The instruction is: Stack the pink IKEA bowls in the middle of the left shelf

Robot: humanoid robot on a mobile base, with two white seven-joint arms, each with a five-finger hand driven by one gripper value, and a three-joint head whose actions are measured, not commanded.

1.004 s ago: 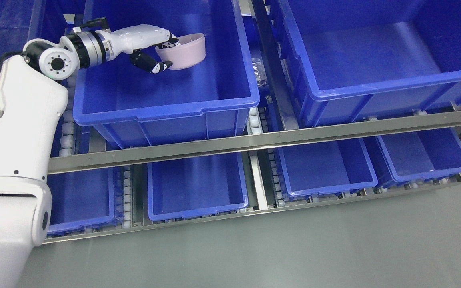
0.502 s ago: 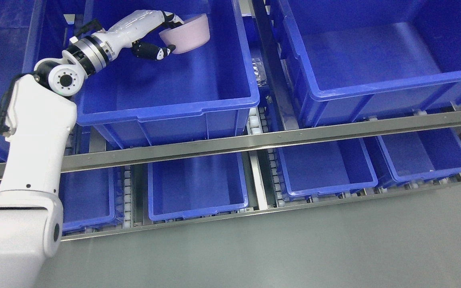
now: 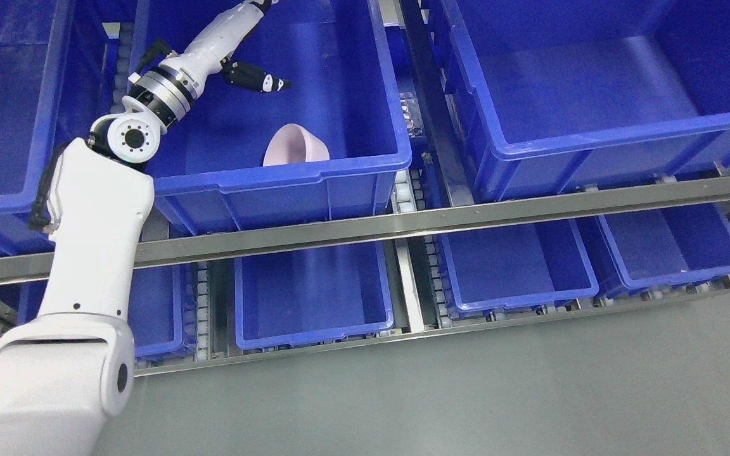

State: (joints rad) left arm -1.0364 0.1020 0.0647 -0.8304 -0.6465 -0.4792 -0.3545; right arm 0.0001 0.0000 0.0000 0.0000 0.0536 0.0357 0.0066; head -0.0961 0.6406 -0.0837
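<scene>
The robot's left arm reaches up from the lower left and stretches deep into the blue bin [image 3: 314, 166] that sits on the upper shelf level, left of the middle. The left hand [image 3: 238, 44] is near the far end of that bin, partly cut off by the top edge of the view; the black thumb [image 3: 257, 79] sticks out to the right, the fingers are spread loose and hold nothing. The pink bowl [image 3: 295, 147] lies inside the same bin, down against the near wall, well apart from the hand. It is tipped on its side rather than standing on its base, with its lower part hidden behind the bin's front rim. No other bowl shows in the bin. To the right, past a metal divider, stands a larger blue bin [image 3: 593, 136], and a steel rail [image 3: 441, 218] runs across the front of the shelf. Below the rail a lower row of smaller blue bins [image 3: 314, 335] sits on rollers, and grey floor [image 3: 466, 392] fills the foreground.
</scene>
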